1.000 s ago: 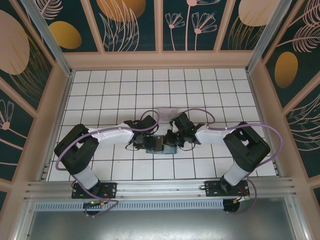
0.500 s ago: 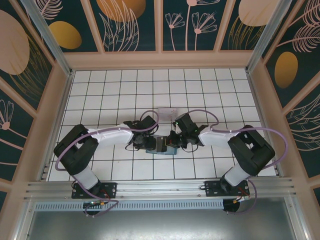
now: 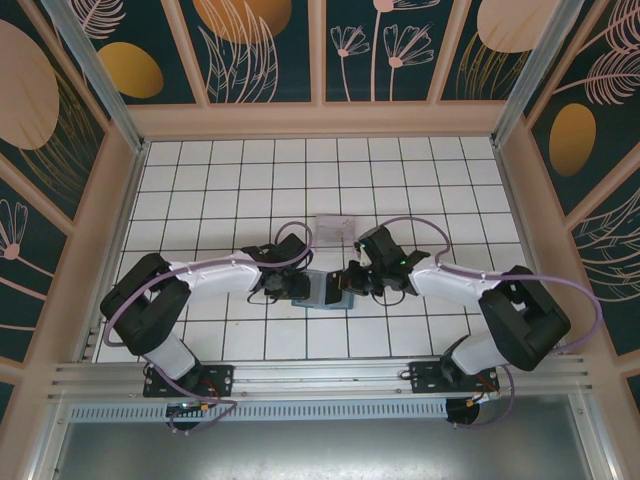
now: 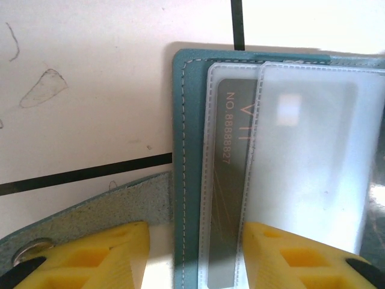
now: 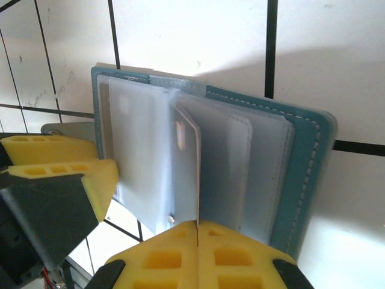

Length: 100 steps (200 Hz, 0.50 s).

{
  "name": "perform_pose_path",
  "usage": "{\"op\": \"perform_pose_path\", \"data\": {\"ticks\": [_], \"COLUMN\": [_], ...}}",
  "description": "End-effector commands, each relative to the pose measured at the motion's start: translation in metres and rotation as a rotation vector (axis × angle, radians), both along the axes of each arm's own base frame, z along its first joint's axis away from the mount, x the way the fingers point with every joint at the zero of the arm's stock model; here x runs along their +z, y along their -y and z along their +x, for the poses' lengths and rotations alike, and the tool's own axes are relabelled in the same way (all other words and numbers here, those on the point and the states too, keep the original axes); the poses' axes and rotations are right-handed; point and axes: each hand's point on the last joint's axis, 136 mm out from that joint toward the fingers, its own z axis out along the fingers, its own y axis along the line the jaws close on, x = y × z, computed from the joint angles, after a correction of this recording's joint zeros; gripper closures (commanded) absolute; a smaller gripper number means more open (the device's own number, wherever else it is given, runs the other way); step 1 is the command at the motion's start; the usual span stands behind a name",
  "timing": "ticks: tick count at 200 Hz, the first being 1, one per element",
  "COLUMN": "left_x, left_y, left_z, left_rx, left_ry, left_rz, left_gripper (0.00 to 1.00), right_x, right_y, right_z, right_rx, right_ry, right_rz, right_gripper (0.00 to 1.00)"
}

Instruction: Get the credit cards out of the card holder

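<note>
Two arms meet at the open card holder (image 3: 330,292), centre of the top view. There the right gripper (image 5: 197,227) is pinched on a black credit card (image 5: 189,168), while the left gripper (image 4: 195,235) has fingers apart, astride the holder's edge.

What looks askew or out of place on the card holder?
One card stands on edge from the open card holder, pinched in the shut right pincer, while the clear sleeves lie flat.

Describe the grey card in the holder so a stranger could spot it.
Mid-table, between the arms, lies the open blue card holder. The grey card sits in its clear sleeve nearest the stitched edge. It alone shows a printed number; the sleeve overlapping it looks frosted.
</note>
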Motion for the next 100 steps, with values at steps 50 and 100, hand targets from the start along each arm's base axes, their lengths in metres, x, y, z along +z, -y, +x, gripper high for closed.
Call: {"op": "perform_pose_path", "data": {"ticks": [50, 100], "left_x": [0.0, 0.006], "left_y": [0.003, 0.006], "left_z": [-0.011, -0.009], "left_rx": [0.034, 0.03], "left_ry": [-0.03, -0.007], "left_rz": [-0.08, -0.109], "left_gripper": [0.53, 0.52], "right_x": [0.053, 0.098], "right_y": [0.016, 0.015], "right_z": [0.04, 0.081], "right_rx": [0.054, 0.326], "right_ry": [0.232, 0.557], "right_rz": [-0.128, -0.303], "right_gripper": [0.98, 0.99]}}
